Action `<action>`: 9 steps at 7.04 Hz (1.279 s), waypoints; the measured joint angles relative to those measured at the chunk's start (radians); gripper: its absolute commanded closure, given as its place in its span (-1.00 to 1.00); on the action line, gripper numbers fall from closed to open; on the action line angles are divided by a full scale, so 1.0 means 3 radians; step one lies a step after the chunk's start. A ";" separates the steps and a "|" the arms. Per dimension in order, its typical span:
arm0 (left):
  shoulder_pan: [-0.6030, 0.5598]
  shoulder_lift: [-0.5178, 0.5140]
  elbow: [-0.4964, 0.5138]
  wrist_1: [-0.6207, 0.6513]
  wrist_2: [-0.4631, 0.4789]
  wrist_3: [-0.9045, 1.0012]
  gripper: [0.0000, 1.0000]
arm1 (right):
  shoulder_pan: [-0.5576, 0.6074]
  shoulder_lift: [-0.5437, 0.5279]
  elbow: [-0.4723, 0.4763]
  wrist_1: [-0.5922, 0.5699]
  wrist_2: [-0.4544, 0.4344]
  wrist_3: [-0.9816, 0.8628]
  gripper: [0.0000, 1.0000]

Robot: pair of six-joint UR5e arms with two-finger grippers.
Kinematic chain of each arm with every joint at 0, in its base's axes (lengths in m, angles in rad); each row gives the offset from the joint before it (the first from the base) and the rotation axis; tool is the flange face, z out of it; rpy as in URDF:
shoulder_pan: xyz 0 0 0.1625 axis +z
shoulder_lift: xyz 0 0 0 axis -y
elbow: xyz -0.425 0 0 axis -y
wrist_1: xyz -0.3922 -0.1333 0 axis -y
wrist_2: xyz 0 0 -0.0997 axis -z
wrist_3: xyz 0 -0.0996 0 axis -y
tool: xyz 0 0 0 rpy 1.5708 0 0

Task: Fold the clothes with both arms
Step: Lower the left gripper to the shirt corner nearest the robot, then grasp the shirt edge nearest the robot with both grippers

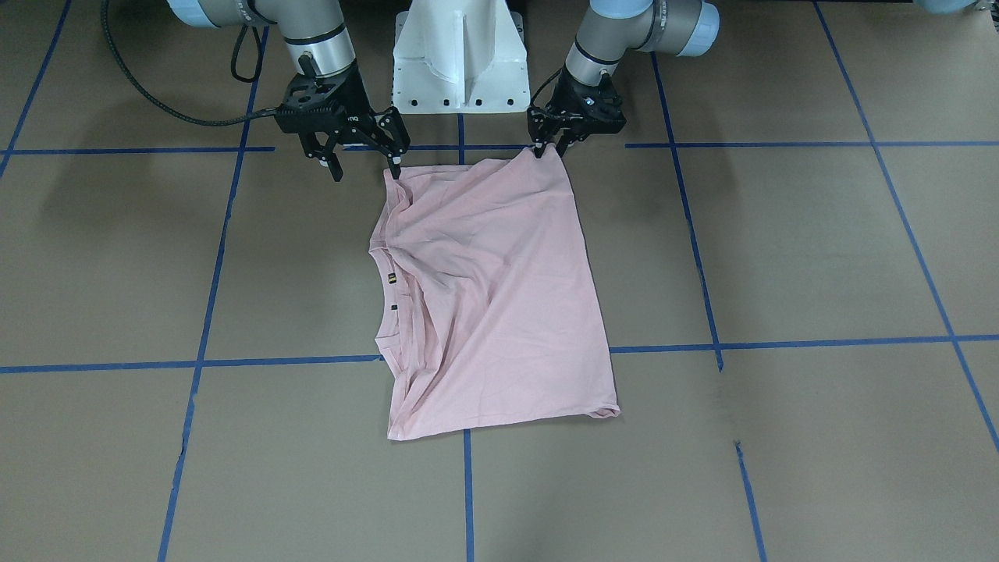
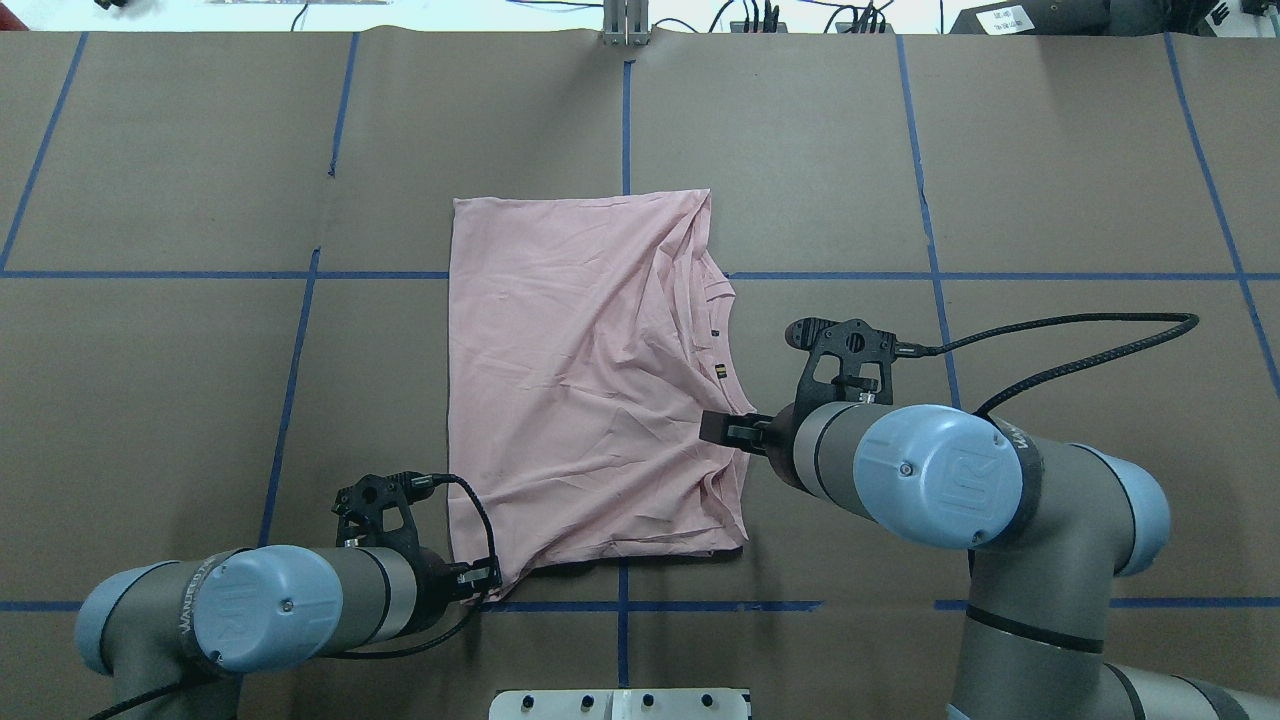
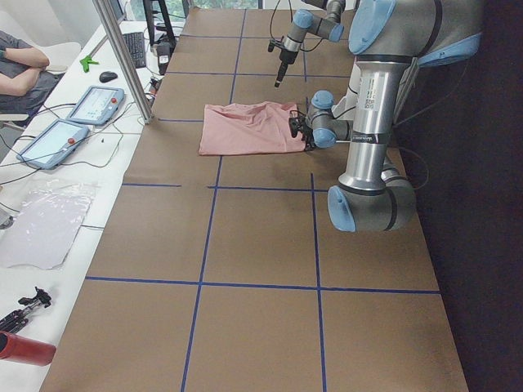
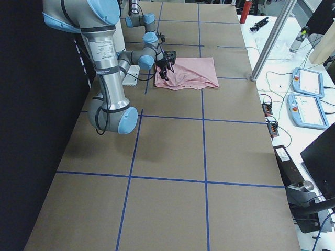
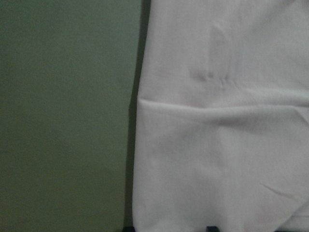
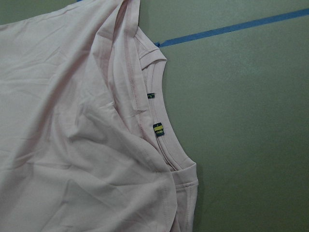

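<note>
The pale pink T-shirt (image 1: pixel 492 297) lies folded in a rough rectangle on the brown table, plain side up. Its collar and small tags (image 6: pixel 158 129) face the robot's right side. My left gripper (image 1: pixel 549 150) is closing on the near hem corner, which is lifted slightly off the table (image 2: pixel 487 580). In the left wrist view, cloth (image 5: pixel 222 135) fills the right half. My right gripper (image 1: pixel 365 170) hangs open at the other near corner, one fingertip (image 1: pixel 396 168) above the shirt's edge by the sleeve. From overhead, the right gripper (image 2: pixel 725 428) sits just over that edge.
The white pedestal base (image 1: pixel 456 58) stands right behind the shirt. Blue tape lines (image 1: pixel 468 492) grid the table. A black cable (image 2: pixel 1080 340) loops off the right wrist. A side bench (image 3: pixel 49 163) holds teach pendants (image 3: pixel 94 104), with a person's arm (image 3: pixel 20 61) beyond.
</note>
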 measured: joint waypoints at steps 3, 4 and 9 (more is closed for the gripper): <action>0.0001 0.0003 -0.0010 0.0000 -0.0004 0.0004 1.00 | -0.0002 0.0002 -0.0014 0.0000 0.0001 0.0011 -0.85; 0.0000 0.0005 -0.0013 0.0001 -0.0003 0.0004 1.00 | -0.0010 0.0007 -0.0037 -0.0001 -0.0003 0.0064 -0.67; -0.0003 0.0031 -0.0057 0.0005 0.0001 0.0017 1.00 | -0.0164 0.0288 -0.0378 -0.0104 -0.0012 0.0959 -0.36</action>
